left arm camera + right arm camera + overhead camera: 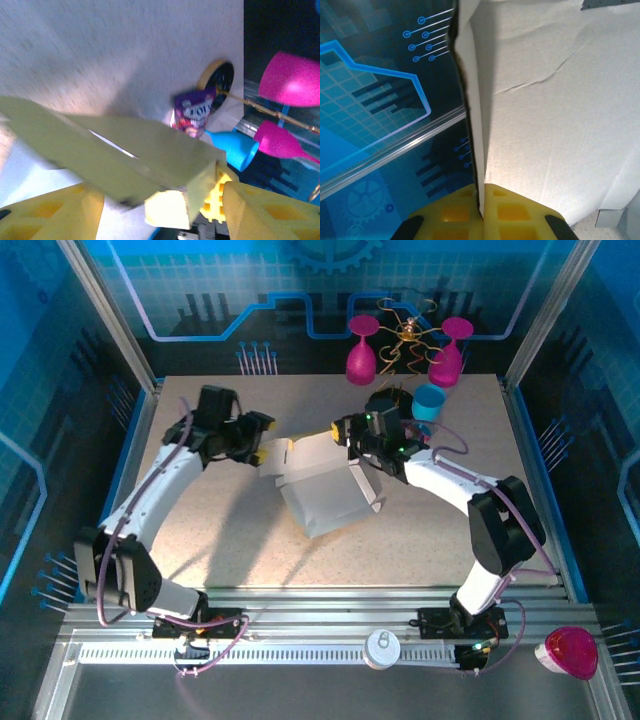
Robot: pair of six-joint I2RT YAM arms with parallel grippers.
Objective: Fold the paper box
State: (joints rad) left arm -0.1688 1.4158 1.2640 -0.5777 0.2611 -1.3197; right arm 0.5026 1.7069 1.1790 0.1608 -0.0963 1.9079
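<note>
The right gripper (482,202) had its fingers closed flat on one edge of the paper box (325,490), with the pale wall rising from between the pads. This was probably to keep the sheet raised and steady while a flap was worked. The left gripper (162,212) stood wide, its fingers (50,212) on either side of a pale flap without visibly pressing it, likely placed for a push or a fresh grip. The overhead view showed the box spanning the space between both sets of fingertips. Beyond the left fingers, the wrist view added a purple snack packet (192,112), a blue cup (232,147) and pink goblets (292,80). The right wrist view revealed a crease (535,80) above its fingers.
</note>
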